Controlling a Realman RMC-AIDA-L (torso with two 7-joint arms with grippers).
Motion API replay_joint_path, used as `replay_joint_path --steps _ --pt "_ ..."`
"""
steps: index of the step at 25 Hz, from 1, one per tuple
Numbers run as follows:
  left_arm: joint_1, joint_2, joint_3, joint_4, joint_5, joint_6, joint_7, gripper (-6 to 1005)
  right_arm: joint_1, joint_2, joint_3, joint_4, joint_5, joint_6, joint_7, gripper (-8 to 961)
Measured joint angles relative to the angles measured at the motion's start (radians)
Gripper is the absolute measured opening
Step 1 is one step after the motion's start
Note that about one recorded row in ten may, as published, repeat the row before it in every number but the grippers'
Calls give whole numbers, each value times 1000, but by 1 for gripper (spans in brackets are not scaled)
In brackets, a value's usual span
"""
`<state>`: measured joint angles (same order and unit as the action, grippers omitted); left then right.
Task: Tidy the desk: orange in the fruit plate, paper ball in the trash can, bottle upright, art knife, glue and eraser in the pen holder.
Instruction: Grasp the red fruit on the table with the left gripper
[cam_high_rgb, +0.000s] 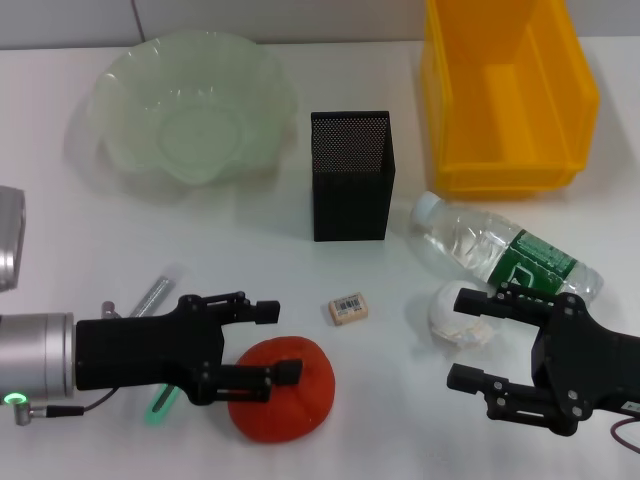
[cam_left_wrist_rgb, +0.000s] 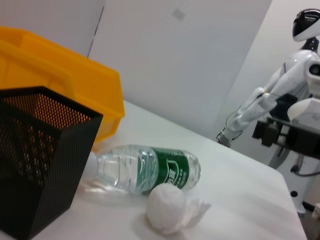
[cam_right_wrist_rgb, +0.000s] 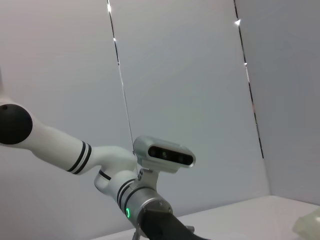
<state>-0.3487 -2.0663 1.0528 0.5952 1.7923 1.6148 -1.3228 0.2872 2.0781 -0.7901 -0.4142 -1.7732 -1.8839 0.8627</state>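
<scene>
The orange (cam_high_rgb: 290, 395) lies near the front edge, and my left gripper (cam_high_rgb: 272, 343) stands open at its left side, the nearer finger lying across its top. A clear stick (cam_high_rgb: 157, 292) and a green one lie partly hidden under that gripper; art knife and glue, I cannot tell which is which. The eraser (cam_high_rgb: 349, 309) lies mid-table. Front right, the paper ball (cam_high_rgb: 452, 318) (cam_left_wrist_rgb: 167, 207) sits beside the far finger of my open right gripper (cam_high_rgb: 466, 340). The bottle (cam_high_rgb: 505, 250) (cam_left_wrist_rgb: 150, 167) lies on its side. Behind stand the black mesh pen holder (cam_high_rgb: 350, 175) (cam_left_wrist_rgb: 40, 155), green fruit plate (cam_high_rgb: 190, 110) and yellow trash can (cam_high_rgb: 505, 95) (cam_left_wrist_rgb: 75, 85).
The grey device (cam_high_rgb: 8, 240) at the left is the camera on my left arm. The left wrist view shows another white robot (cam_left_wrist_rgb: 300, 75) beyond the table's far side. The right wrist view shows my left arm (cam_right_wrist_rgb: 125, 185) against a grey wall.
</scene>
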Motion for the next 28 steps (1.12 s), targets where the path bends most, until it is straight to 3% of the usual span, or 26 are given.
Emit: replay_joint_path --steps 16,28 --pt "-5 -4 54 -14 54 -100 3 798 22 3 5 13 6 -2 8 707" --pt "-16 -5 56 -1 45 -93 -2 426 14 2 7 14 6 -3 4 708"
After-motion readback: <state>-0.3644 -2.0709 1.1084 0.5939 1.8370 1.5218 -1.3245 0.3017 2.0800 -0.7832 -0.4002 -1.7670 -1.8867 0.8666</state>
